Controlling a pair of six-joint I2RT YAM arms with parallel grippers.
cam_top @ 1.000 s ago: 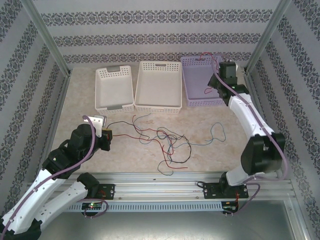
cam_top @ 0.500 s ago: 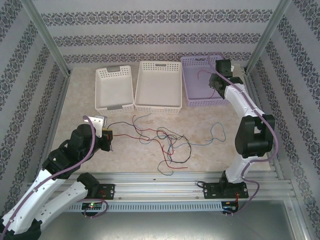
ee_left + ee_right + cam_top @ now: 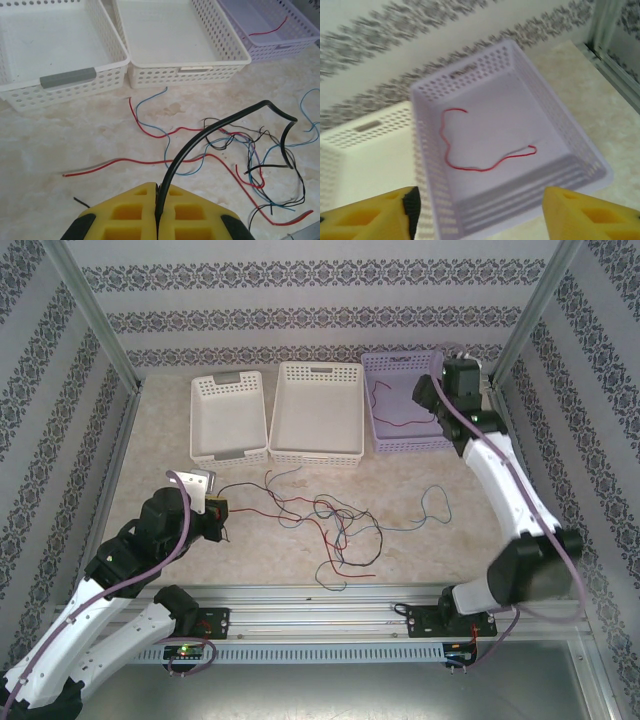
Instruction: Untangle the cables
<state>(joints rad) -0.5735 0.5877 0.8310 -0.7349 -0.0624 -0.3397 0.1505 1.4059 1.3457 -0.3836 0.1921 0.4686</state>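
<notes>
**One red cable dropped, a whole tangle left**

Opens the right gripper (image 3: 480, 212) wide over the lilac basket (image 3: 470, 70) at the far right corner of the table (image 3: 250, 550), jaws released and empty. Lets go of the red cable (image 3: 470, 168), which dangled from those jaws a second ago. Lies now in a loose squiggle on the basket floor, clear of every other strand. Counts, by the look of it, as one cable separated and sorted.

Keeps the left gripper (image 3: 157, 212) clenched on a black cable (image 3: 200, 137) near the left edge of the table, unchanged over the last second. Arches up from the pads and bends down to a free end in the air, clear of the tangle (image 3: 340, 525) in the middle of the table, towards the near edge. Crosses red, blue and black strands over one another there, with a blue cable (image 3: 432, 502) looping off to the right. Shows two white baskets (image 3: 230, 452) beside the lilac one along the far edge.

Means most of the work remains. Probably frees the right arm to come back for another strand while the left anchors the black one.
</notes>
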